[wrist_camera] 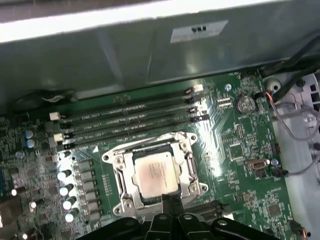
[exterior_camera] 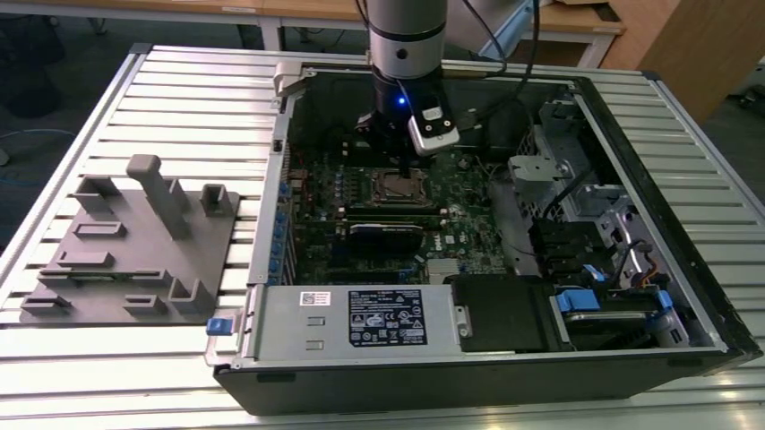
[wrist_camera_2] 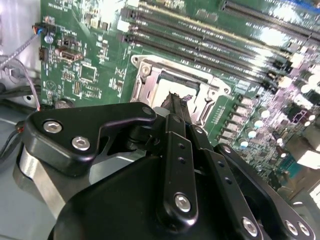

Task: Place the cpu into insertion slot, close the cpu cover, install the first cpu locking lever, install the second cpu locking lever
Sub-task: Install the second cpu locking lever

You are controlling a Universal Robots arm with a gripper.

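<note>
1. Gripper: hanging over the socket near the centre of the second wrist view, fingers drawn together to a narrow black tip; nothing is showing between them, so it is judged to be carrying nothing. In the exterior view the arm is standing over the upper middle of the open computer case
2. Cpu: lying flat, silvery top up, in the insertion slot at the lower centre of the first wrist view
3. Cpu cover: lying down around the chip as a metal frame, chip showing through its window; whether it is fully pressed flat cannot be told
4. Locking levers: not clearly made out along the socket's edges; their state cannot be told
5. Risk, judged: the fingertip is sitting just beside the frame's edge, so a slightly off-line push could be skidding off the thin metal onto the green motherboard and scraping small parts
6. Risk, judged: pressure on a chip that is not sitting squarely could be bending socket contacts
7. Risk, judged: the memory slots are running close by in the upper middle of the first wrist view, leaving little room for a sideways sweep
</note>
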